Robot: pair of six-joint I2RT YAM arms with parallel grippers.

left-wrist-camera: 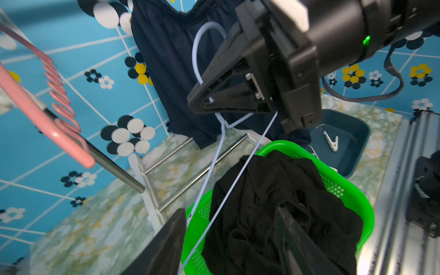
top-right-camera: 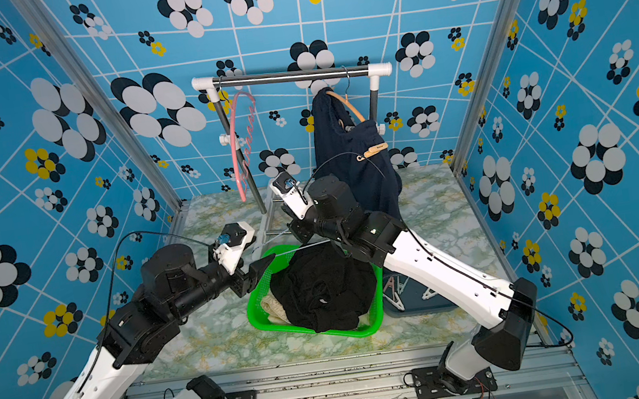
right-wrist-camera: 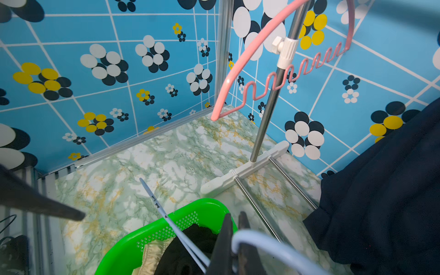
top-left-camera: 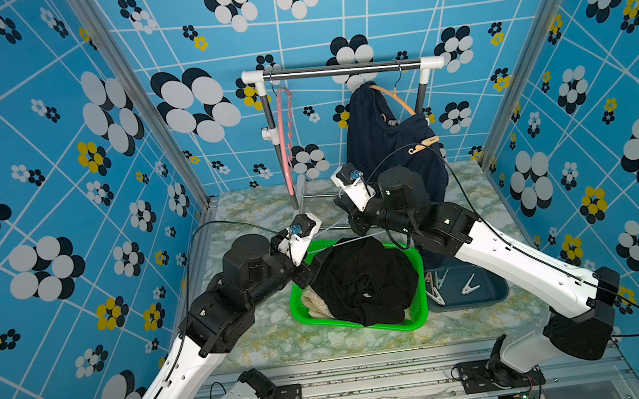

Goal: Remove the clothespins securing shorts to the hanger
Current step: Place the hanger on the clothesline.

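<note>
When peeking from a top view, can spot black shorts (top-left-camera: 362, 283) in green basket (top-left-camera: 419, 319), navy shorts (top-left-camera: 382, 146) on rack (top-left-camera: 338, 70), 1 tan clothespin (top-left-camera: 424, 145) clipped on. Left wrist: shows left gripper (left-wrist-camera: 230, 212) gaping, empty, right gripper (left-wrist-camera: 202, 103) pinching white hanger (left-wrist-camera: 221, 119). Right wrist: same pinch. Probably best to park hanger, then squeeze clothespin's tail squarely.

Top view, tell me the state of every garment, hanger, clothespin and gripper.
navy shorts: hung on orange hanger, wooden clothespin attached.
black shorts: unpinned, heaped in green basket.
white wire hanger: bare, neck held.
pink hanger: bare, on rack.
white clothespin: loose in blue bin.
left gripper: open.
right gripper: shut on white wire hanger.
</note>
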